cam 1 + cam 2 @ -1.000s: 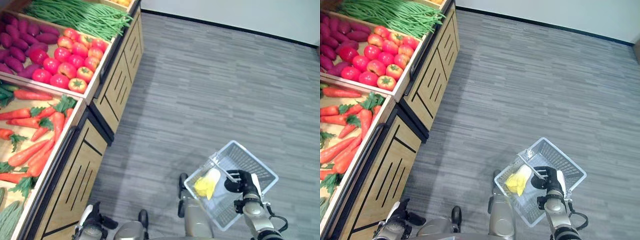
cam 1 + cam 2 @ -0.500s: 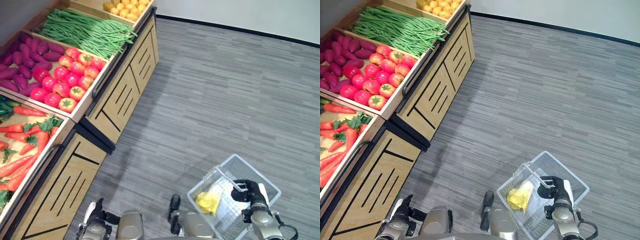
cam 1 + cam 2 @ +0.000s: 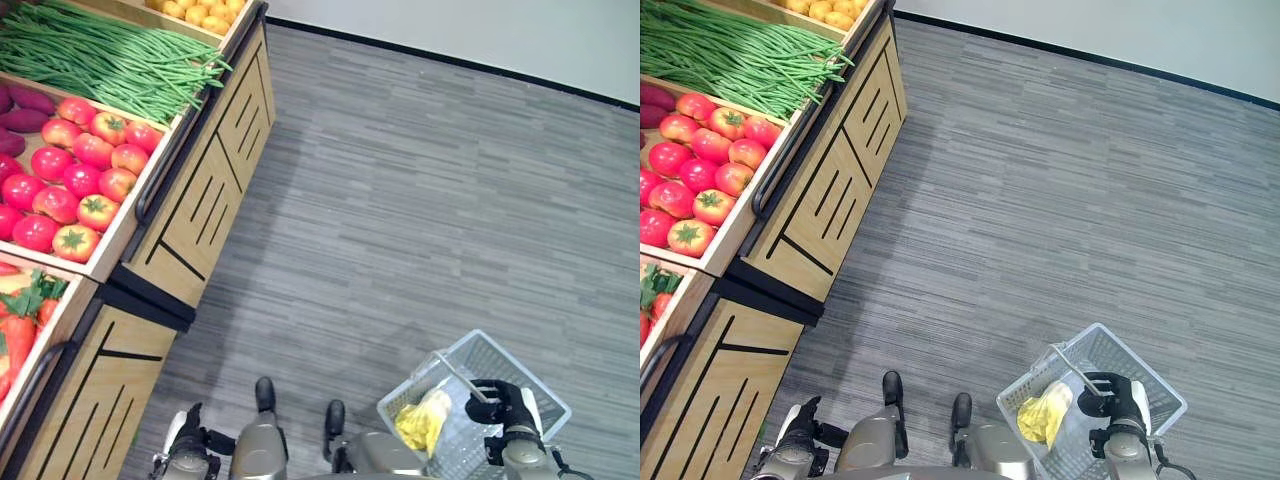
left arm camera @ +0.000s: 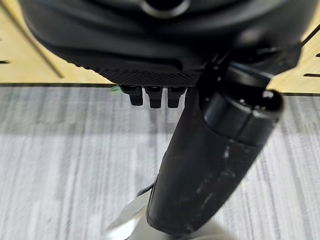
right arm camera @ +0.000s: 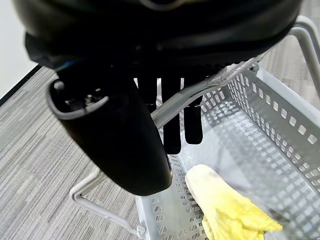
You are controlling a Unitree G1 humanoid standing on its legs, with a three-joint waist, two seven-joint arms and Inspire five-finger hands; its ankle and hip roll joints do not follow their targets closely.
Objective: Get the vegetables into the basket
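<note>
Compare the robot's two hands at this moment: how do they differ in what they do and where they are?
The right hand has its fingers curled round the handle of the white basket and carries it; the left hand holds nothing, its fingers spread open. The right hand is over the basket with the yellow vegetable in it; the left hand hangs beside the wooden stand. Both hands are dark.

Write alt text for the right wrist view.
The right robot hand curls its fingers around the clear handle of a white basket holding a yellow leafy vegetable, above grey plank floor.
</note>
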